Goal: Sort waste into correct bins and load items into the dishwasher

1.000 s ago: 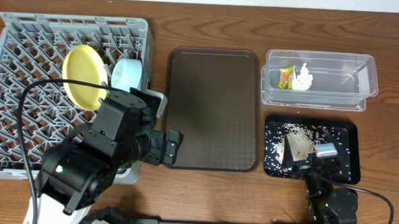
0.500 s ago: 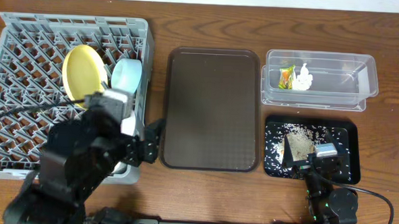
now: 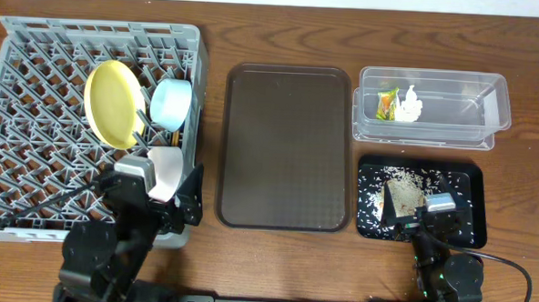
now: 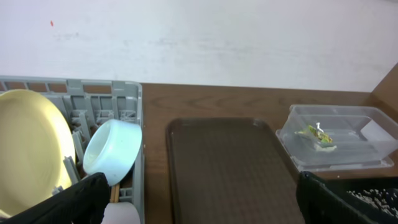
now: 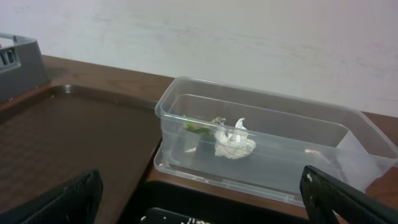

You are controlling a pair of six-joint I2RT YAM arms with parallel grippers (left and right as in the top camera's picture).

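The grey dish rack (image 3: 34,113) holds the yellow plate (image 3: 114,103), the light-blue bowl (image 3: 171,101) and the white bowl (image 3: 164,167), all on edge near its right side. Chopsticks (image 4: 114,194) show beneath the blue bowl (image 4: 112,152). My left gripper (image 3: 161,199) is open and empty over the rack's front right corner, just in front of the white bowl. The clear tub (image 3: 431,108) holds the wrapper (image 3: 386,103) and the tissue (image 3: 408,104). The black tray (image 3: 368,199) holds rice crumbs (image 3: 400,189). My right gripper (image 3: 438,224) is open and empty over that tray's front edge.
The brown serving tray (image 3: 286,147) lies between the rack and the bins, with nothing on it. In the right wrist view the tub (image 5: 267,143) stands straight ahead of the open gripper (image 5: 199,205).
My left arm has drawn back from the rack's right side toward the table's front edge, uncovering the white bowl in the rack. The right arm has not moved.
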